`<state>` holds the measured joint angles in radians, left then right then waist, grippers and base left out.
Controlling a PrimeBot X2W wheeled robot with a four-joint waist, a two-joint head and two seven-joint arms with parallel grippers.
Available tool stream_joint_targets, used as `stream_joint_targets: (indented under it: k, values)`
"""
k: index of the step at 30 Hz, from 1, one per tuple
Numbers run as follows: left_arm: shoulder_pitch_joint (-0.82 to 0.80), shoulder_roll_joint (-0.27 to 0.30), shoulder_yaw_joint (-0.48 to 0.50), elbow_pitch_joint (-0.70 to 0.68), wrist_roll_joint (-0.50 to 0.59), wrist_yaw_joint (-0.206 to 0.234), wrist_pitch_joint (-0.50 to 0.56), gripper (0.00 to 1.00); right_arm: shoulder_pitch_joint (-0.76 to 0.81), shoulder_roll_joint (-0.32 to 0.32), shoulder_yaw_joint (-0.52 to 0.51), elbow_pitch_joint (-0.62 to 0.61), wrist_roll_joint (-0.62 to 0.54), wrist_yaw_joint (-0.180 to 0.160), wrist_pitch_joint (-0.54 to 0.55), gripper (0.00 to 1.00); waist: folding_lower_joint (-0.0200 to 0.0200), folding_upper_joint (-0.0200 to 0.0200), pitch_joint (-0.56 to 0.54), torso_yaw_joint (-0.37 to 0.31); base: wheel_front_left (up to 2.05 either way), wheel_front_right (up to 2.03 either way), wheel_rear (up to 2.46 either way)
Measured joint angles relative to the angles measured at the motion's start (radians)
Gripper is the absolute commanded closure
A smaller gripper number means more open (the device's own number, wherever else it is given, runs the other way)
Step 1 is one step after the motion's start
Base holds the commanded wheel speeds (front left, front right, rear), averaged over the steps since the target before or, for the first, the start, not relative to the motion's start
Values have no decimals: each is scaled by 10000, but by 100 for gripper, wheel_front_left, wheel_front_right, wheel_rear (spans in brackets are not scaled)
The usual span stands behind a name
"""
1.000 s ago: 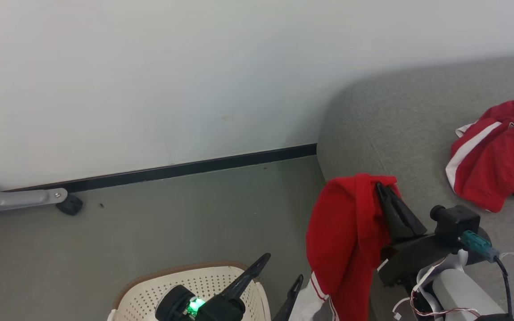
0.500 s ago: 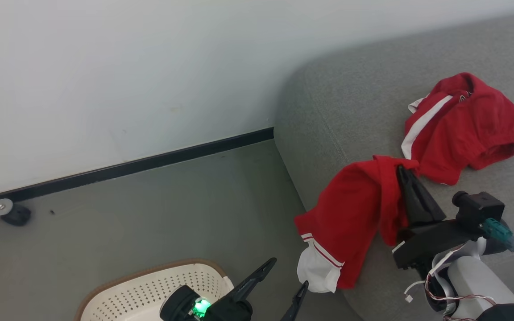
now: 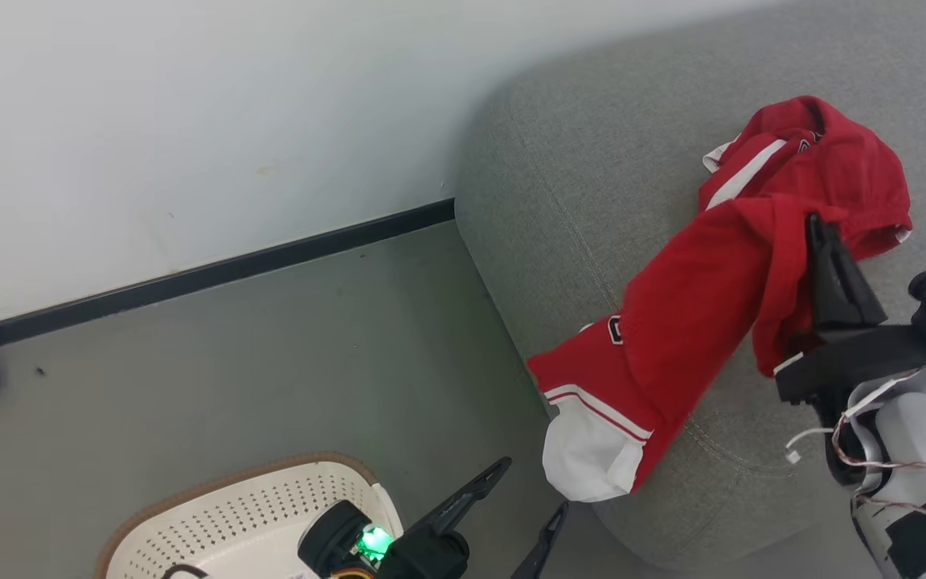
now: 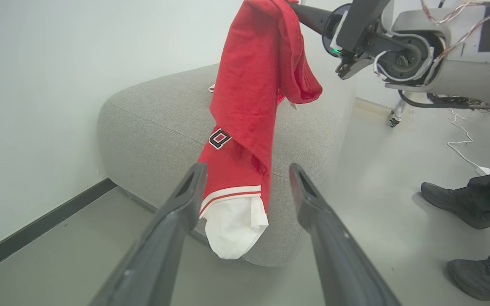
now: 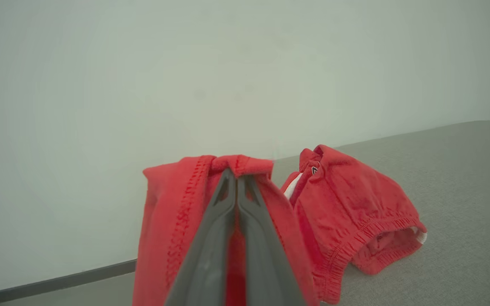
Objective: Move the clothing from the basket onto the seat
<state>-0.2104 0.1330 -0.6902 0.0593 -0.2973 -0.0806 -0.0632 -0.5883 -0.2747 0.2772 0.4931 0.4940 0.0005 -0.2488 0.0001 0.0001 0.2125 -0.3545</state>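
Red clothing (image 3: pixel 696 322) hangs clenched in my right claw (image 3: pixel 817 229), its length trailing left off the seat (image 3: pixel 583 185) edge; my left claw (image 3: pixel 535 484) idles spread

A bare lab room — blank white wall (image 3: pixel 149 121), black skirting (image 3: pixel 190 279), grey floor (image 3: pixel 270 378), lone seat (image 3: pixel 592 201)
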Motion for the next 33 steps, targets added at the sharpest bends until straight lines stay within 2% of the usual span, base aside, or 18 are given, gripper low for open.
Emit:
stream_joint_targets:
  k: [21, 33]
  values:
    - [-548, 21, -286, -123, 82, -174, 267, 0, -4405, -1417, -1419, 1837, -15, 171, -8, 100, -1, 0, 831, 32, 0, 0, 0]
    - [-944, 17, -573, -190, 102, -259, 441, 0, -5846, -2150, -2044, 3298, -23, 157, -42, 100, 0, 0, 1601, 252, 0, 0, 0]
